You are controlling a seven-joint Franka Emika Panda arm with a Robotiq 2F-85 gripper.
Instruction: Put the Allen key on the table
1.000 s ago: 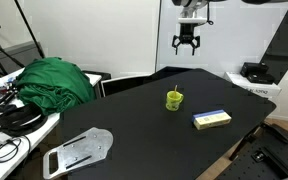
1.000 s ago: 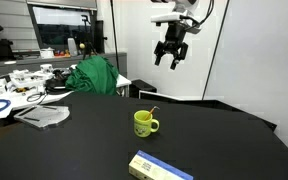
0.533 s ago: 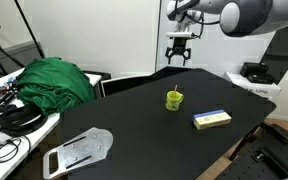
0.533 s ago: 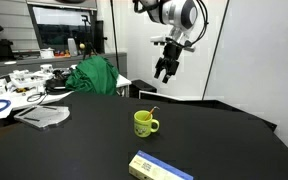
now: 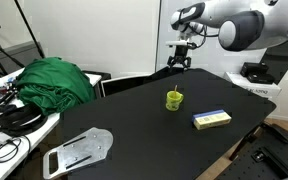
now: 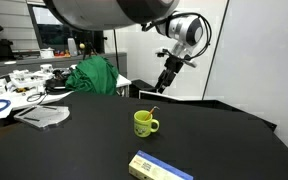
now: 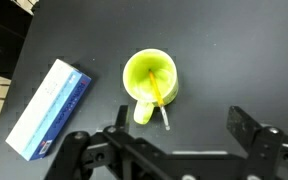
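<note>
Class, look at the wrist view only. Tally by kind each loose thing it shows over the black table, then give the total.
lime-green cup: 1
Allen key (standing in the cup): 1
flat box: 1
Total: 3

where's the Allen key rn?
Wrist view: the Allen key leans inside the lime-green cup, one end over the rim by the handle. The cup stands on the black table, the yellow-and-blue box apart on its left in that view.

Open black table (image 5: 134, 110) around cup (image 5: 173, 99) (Allen key (image 7: 157, 92) leaning inside); box (image 5: 211, 119) nearby, apart from cup.
</note>
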